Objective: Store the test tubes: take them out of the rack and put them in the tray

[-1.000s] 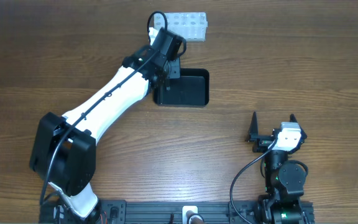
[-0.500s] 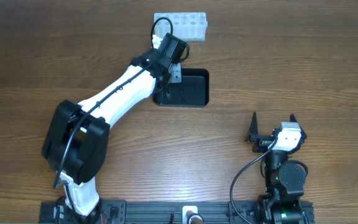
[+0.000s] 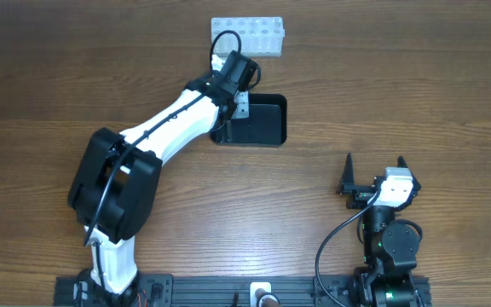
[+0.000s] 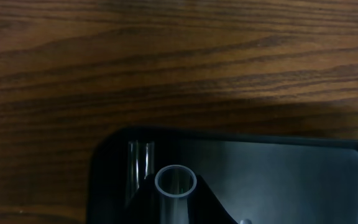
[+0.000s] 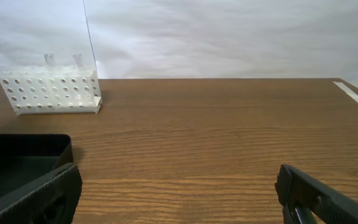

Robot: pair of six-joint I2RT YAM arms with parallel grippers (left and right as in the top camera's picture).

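Left arm stretched across the bench (image 3: 416, 85) to the black tray (image 3: 267, 128), with the white rack (image 3: 258, 34) just beyond. The left hand (image 3: 231, 115) pinches a clear test tube (image 4: 175, 193) over the tray's left end, its long axis in line with the fingers and its mouth toward the wrist. A second tube (image 4: 140, 163) lies flat in the tray beside it. The right hand (image 3: 374, 166), spread, sits well apart, so the left is nearer.
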